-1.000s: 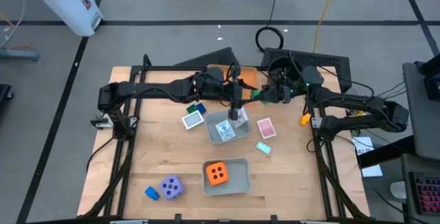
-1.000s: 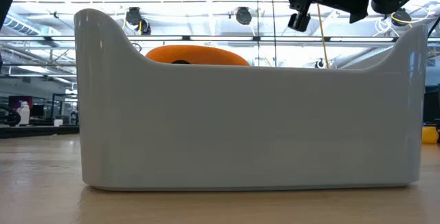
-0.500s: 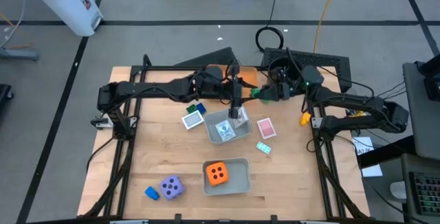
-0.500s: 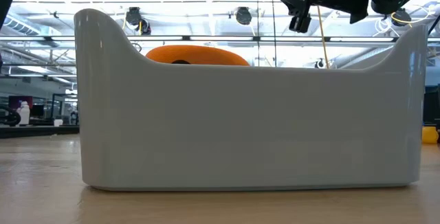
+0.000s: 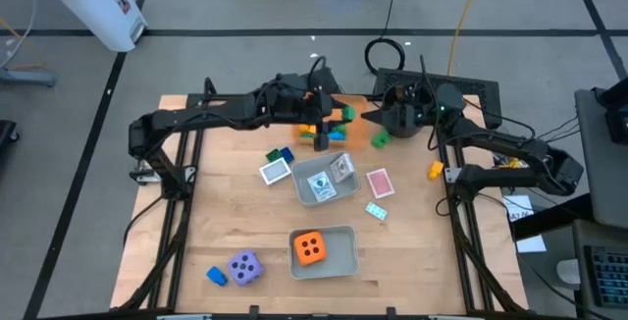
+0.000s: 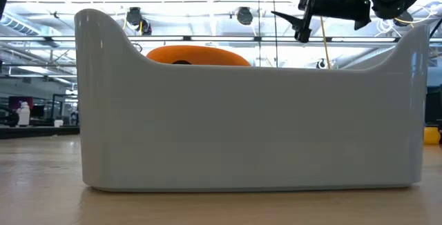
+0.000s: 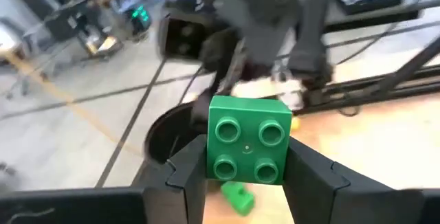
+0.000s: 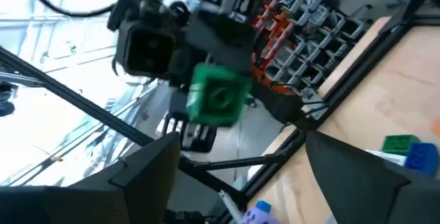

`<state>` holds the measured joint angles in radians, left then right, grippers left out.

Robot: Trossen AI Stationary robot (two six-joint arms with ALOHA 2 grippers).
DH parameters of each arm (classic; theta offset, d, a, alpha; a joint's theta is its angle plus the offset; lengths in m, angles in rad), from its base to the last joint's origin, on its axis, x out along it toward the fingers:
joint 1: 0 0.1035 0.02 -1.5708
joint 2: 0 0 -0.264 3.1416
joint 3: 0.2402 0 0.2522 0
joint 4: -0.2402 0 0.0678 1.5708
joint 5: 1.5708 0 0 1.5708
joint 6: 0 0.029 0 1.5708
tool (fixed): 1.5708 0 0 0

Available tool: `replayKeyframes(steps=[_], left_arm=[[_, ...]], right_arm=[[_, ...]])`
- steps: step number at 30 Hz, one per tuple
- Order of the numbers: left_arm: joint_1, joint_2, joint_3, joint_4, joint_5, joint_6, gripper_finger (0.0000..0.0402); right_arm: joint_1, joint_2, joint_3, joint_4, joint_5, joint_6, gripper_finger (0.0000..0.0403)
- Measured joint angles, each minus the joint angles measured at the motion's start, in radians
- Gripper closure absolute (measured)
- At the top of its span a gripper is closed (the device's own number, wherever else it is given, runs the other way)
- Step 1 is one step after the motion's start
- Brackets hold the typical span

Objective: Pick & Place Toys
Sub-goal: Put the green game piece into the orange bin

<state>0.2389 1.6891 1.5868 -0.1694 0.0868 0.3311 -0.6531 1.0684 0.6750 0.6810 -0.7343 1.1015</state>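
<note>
Above wooden table (image 5: 245,222), green brick (image 7: 249,139) sits clamped between left pincer (image 7: 249,176) fingers.

The left arm reaches across the far part of the tabletop (image 5: 226,232), its left gripper (image 7: 246,172) raised near the middle of the far edge, jaws closed on a green brick (image 7: 249,139). The right arm bends in from the right side, and the right gripper (image 5: 388,124) faces the left one close by, its jaws spread wide and holding nothing.

Green brick (image 7: 248,138) between left gripper (image 7: 248,176) fingers.
</note>
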Motion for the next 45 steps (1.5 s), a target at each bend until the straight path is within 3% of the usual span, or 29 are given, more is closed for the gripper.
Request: replayKeyframes(steps=[9,19,24,34,38,45], left_arm=[[0.114,0.048,-0.003,-0.222,0.050,-0.058,0.0259],[0.228,0.175,0.024,-0.330,0.090,-0.082,0.0254],[0.259,0.290,0.185,-0.507,0.088,-0.051,0.0260],[0.291,0.612,0.630,-0.830,0.069,-0.026,0.0252],[0.290,0.673,0.691,-0.855,0.036,-0.044,0.0260],[0.290,0.730,0.691,-0.941,-0.025,-0.072,0.0246]], right_arm=[[-0.016,0.000,0.000,-0.043,0.000,-0.116,0.0099],[-0.019,0.000,0.000,-0.109,0.000,-0.184,0.0099],[-0.030,0.001,0.000,-0.121,0.001,-0.205,0.0099],[-0.071,0.004,0.000,-0.141,-0.001,-0.210,0.0099],[-0.081,0.004,0.000,-0.140,-0.002,-0.233,0.0099],[-0.105,0.004,0.000,-0.140,-0.002,-0.260,0.0099]])
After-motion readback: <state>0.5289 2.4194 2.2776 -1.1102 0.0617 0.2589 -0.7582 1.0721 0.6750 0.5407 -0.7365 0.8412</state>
